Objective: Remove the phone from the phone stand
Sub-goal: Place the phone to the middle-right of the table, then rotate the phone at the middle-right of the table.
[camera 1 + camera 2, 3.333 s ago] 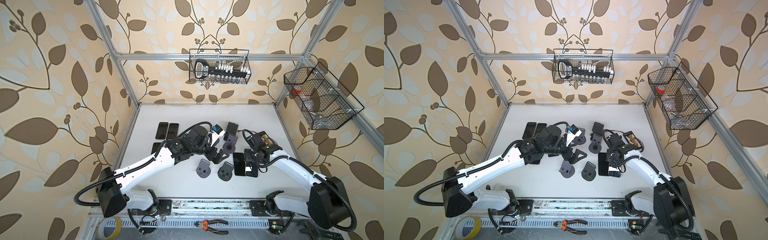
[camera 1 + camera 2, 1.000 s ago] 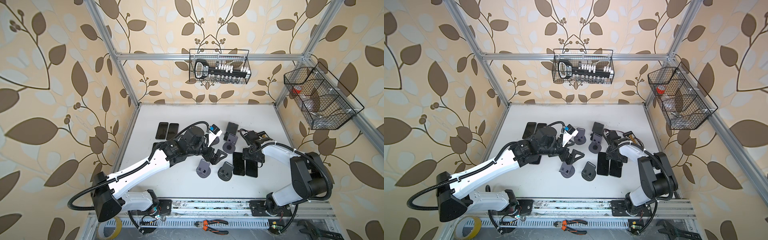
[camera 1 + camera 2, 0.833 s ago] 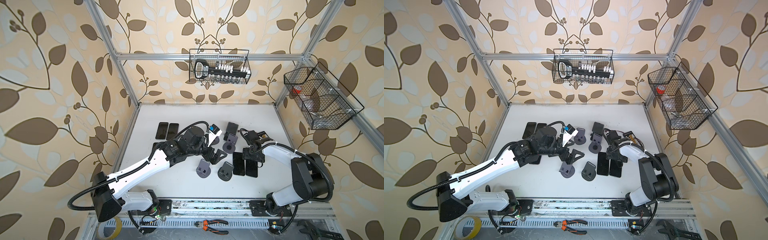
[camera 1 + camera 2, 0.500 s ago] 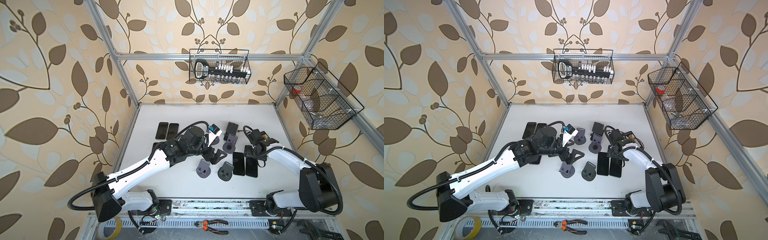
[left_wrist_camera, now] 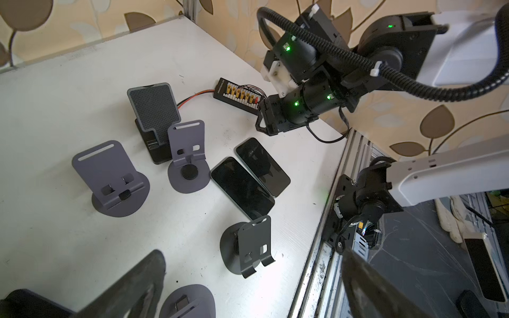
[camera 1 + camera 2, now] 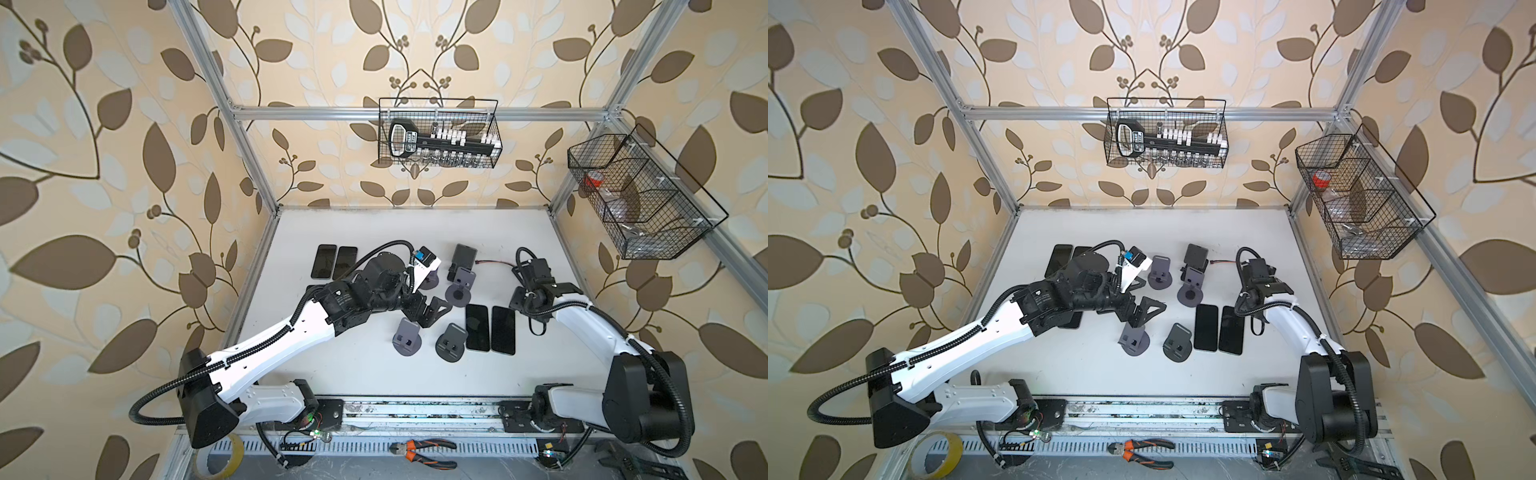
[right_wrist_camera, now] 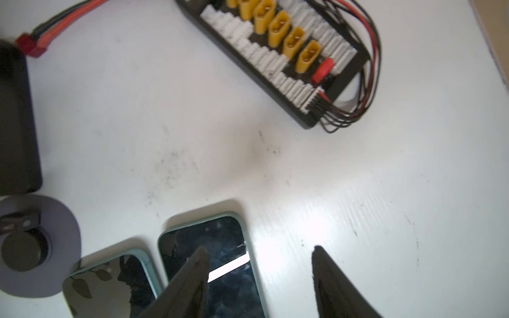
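Phones [image 6: 478, 327] lie flat on the table [image 6: 374, 232], screens up, side by side and edge to edge. They are nearer the robot than the black stand [image 6: 463, 259] and a little to its right, resting on the table alone and touching no stand. A second pair [image 6: 323, 261] lies flat the same way, well to the left of the black stand and level with it.

The black stand is upright, its textured back plate tilted. One purple stand [image 6: 459, 286] sits right against its near side. Another [image 6: 1160, 272] stands just to the black stand's left. A third purple stand [image 6: 407, 340] and a fourth [image 6: 451, 343] sit nearer the robot, the fourth just beside the phones.

The left gripper [image 6: 433, 312] hovers to the near left of the black stand, above the third purple stand, its fingers spread wide and empty.

The right gripper [image 7: 259, 247] hangs to the near right of the black stand, over bare table just past the far end of the right-hand phone. Its fingers [image 7: 198, 275] stand apart, gripping nothing. In the wrist view one fingertip overlaps that phone's far corner; whether it touches cannot be told.

A connector board [image 7: 278, 46] with yellow plugs lies to the right of the black stand, and its red and black cable [image 6: 494, 262] runs back towards the stand.
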